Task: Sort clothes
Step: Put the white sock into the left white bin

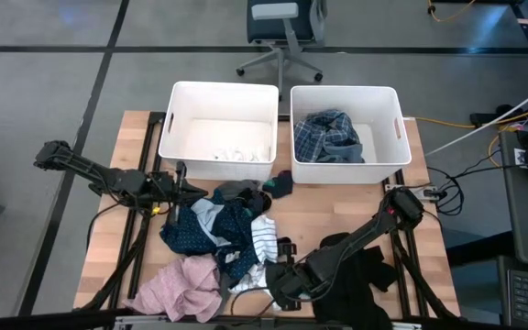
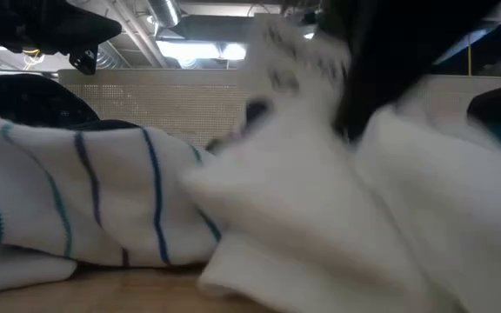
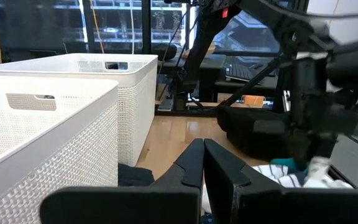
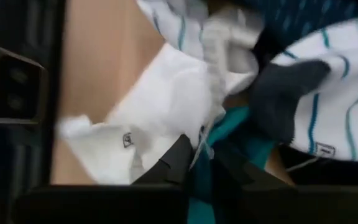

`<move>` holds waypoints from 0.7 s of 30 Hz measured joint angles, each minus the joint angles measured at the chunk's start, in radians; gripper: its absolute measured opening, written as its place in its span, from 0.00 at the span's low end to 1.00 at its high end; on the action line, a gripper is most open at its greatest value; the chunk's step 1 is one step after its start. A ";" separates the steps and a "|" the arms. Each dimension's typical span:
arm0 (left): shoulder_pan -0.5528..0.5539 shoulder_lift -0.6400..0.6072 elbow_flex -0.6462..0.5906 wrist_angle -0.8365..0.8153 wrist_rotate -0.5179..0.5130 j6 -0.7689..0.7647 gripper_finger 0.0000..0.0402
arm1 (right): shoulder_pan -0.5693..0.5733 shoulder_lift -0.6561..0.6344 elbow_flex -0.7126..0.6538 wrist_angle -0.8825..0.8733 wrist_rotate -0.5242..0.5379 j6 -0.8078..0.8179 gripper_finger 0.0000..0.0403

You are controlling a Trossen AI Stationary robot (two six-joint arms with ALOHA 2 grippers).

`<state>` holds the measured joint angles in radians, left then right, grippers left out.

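Observation:
A pile of clothes point(image 1: 214, 229) lies mid-table: navy, grey, a white teal-striped piece point(image 1: 264, 236), a pink garment point(image 1: 186, 286) at the near left and a black one point(image 1: 365, 275) under my right arm. My right gripper point(image 1: 278, 282) is low at the pile's near edge and shut on a white garment point(image 4: 160, 106). In the low view that garment point(image 2: 320, 200) hangs below the dark gripper. My left gripper point(image 3: 202, 163) is shut and empty; in the high view it point(image 1: 183, 188) hovers at the pile's far left, near the left tub. My right gripper pinches a bunched edge of the white garment point(image 4: 199, 138) between its two fingers, coming from above and slanting toward the table's left. Teal cloth point(image 4: 229, 124) lies right by the fingertips; whether it is also caught I cannot tell. The garment's lower part rests on the table.
Two white tubs stand at the far edge: the left one point(image 1: 174, 128) holds a few white pieces, the right one point(image 1: 397, 128) a blue plaid garment point(image 1: 328, 137). A dark sock point(image 1: 282, 181) lies just before the tubs. Bare wood shows at the near left.

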<state>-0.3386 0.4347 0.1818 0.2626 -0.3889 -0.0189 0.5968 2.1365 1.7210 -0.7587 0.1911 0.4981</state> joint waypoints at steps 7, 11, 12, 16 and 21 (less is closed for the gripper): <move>0.000 0.000 0.000 -0.016 0.000 0.000 0.00 | 0.000 -0.002 0.137 -0.123 -0.004 -0.005 0.12; 0.000 0.000 0.000 -0.024 0.000 0.000 0.00 | -0.008 -0.002 0.151 -0.273 0.108 0.079 0.14; 0.000 0.000 0.000 -0.023 0.000 0.000 0.00 | -0.010 -0.002 0.150 -0.315 0.142 0.104 0.15; 0.000 0.000 0.000 -0.023 0.000 0.000 0.00 | -0.037 0.018 0.150 -0.445 0.213 0.177 0.23; 0.000 0.000 0.000 -0.023 0.000 0.000 0.00 | -0.055 0.045 0.148 -0.470 0.184 0.173 0.41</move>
<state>-0.3386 0.4345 0.1814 0.2394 -0.3889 -0.0189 0.5419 2.1811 1.8694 -1.2286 0.3751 0.6709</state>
